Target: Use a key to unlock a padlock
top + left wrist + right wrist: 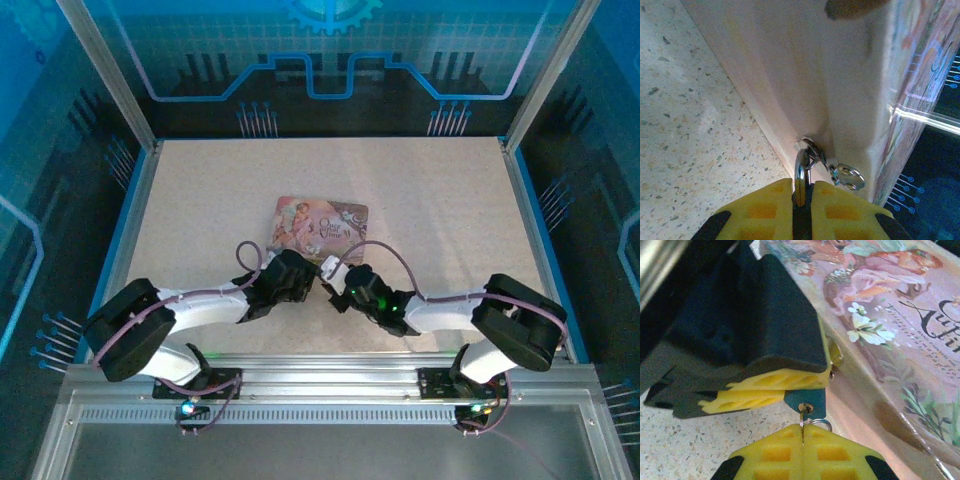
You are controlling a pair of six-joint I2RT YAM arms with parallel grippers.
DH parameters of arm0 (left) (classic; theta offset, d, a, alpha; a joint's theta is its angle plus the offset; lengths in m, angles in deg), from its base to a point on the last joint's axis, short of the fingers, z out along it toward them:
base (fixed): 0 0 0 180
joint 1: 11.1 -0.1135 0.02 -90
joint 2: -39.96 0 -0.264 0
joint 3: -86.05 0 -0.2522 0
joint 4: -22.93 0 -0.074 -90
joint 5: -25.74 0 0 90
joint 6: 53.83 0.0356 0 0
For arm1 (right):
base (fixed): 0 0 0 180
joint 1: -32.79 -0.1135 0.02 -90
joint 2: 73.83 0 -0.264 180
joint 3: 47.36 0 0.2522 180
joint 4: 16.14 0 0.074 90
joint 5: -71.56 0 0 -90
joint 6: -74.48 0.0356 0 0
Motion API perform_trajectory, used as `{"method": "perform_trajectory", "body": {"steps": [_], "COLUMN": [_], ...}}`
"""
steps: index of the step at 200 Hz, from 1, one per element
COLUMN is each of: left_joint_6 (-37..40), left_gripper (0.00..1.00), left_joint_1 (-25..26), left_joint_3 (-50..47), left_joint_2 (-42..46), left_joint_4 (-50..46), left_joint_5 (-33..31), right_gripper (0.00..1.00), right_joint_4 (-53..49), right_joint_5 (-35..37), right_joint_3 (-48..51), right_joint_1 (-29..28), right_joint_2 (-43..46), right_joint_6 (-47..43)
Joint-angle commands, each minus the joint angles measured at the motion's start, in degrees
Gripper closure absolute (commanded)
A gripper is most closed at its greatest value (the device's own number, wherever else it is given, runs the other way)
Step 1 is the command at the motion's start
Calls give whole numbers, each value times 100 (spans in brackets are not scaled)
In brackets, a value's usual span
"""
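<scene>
Table: pale speckled top with blue edges and a metal rail along the near side.
Room: walls of blue panels with circuit-line patterns, and slanting metal posts at the far corners.
Left gripper: at the table's centre, jaws clamped on the padlock.
Left wrist view: the padlock is edge-on, a silvery sliver between the yellow pads, right against the tin's side wall.
Pink tin box: flat on the table, just beyond both grippers.
Right gripper: tip to tip with the left, jaws closed on the key.
Right wrist view: the padlock's bluish face shows, with the key's tip at the keyhole and a thin ring beside the key.
Top view: the padlock and key are too small to make out.
</scene>
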Motion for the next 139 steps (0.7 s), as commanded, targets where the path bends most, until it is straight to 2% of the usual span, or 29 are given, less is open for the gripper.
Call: {"method": "perform_trajectory", "body": {"steps": [1, 37, 79, 105, 139], "left_joint_6": [-52, -16, 46, 184, 297], "left_gripper": [100, 100, 100, 82, 68], "left_joint_1": [70, 68, 67, 67, 61], "left_joint_3": [0, 49, 55, 84, 67], "left_joint_2": [-97, -166, -256, -286, -210], "left_joint_4": [286, 320, 390, 368, 173], "left_joint_5": [317, 378, 381, 331, 251], "right_gripper": [100, 100, 100, 100, 100], "right_joint_4": [-362, -276, -440, -596, -811], "right_joint_5": [-585, -1256, -1481, -1620, -1766], "right_joint_3": [-264, -273, -377, -408, -426], "right_joint_1": [292, 623, 720, 800, 900], "right_joint_2": [287, 315, 213, 204, 232], "right_joint_6": [941, 1579, 1822, 2116, 2517]}}
